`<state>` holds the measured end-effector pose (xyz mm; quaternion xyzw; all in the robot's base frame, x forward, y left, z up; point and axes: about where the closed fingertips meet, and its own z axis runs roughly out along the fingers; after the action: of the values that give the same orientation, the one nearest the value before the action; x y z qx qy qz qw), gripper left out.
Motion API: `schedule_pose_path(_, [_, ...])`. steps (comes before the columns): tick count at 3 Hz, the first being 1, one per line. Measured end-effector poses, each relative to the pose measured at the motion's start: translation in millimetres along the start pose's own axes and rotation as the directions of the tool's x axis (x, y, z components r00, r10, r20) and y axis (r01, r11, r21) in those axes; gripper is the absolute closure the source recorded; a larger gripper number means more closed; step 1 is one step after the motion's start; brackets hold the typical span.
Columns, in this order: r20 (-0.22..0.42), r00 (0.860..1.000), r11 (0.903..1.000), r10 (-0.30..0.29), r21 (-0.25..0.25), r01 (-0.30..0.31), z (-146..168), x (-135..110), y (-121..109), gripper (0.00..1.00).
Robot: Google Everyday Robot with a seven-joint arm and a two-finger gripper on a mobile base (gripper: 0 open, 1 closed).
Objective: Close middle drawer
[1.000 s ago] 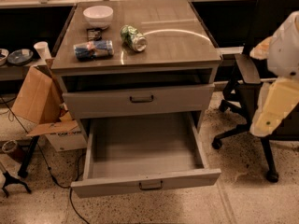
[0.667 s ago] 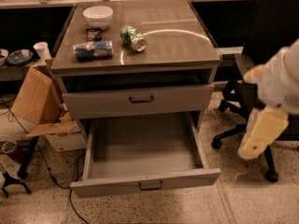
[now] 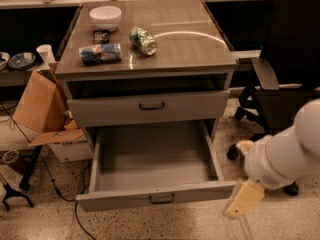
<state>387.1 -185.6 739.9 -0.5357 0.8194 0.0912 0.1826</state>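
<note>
The middle drawer [image 3: 155,160] is pulled far out of the grey cabinet, and its inside is empty. Its flat front [image 3: 120,201] carries a small dark handle [image 3: 161,199] at the centre. The drawer above it [image 3: 150,107] stands slightly out, with the same kind of handle. The lowest drawer is hidden under the open one. My gripper [image 3: 243,200] hangs from the white arm [image 3: 285,156] at the lower right, just off the right end of the open drawer's front and not touching it.
The cabinet top [image 3: 200,44] holds a white bowl [image 3: 105,17], a blue can [image 3: 100,53] and a green can [image 3: 143,40]. A black office chair [image 3: 290,69] stands at the right, and a cardboard box [image 3: 42,109] and cables lie at the left.
My arm has swung down and to the left, from beside the chair to the right front corner of the open drawer. The view of the cabinet is the same. The drawers have not moved.
</note>
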Motion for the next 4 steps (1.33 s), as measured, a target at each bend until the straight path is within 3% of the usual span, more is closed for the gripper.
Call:
schedule_pose_path(1, [0.064,0.997,0.9958,0.050,-0.079,-0.045,115.4,16.3,-1.0,0.00])
schedule_pose_path(3, [0.078,0.996,0.9943,0.041,-0.101,-0.033,132.3,17.3,-8.0,0.00])
schedule_pose_path(4, [0.070,0.995,0.9874,0.070,-0.147,-0.059,175.1,35.1,-24.8,0.19])
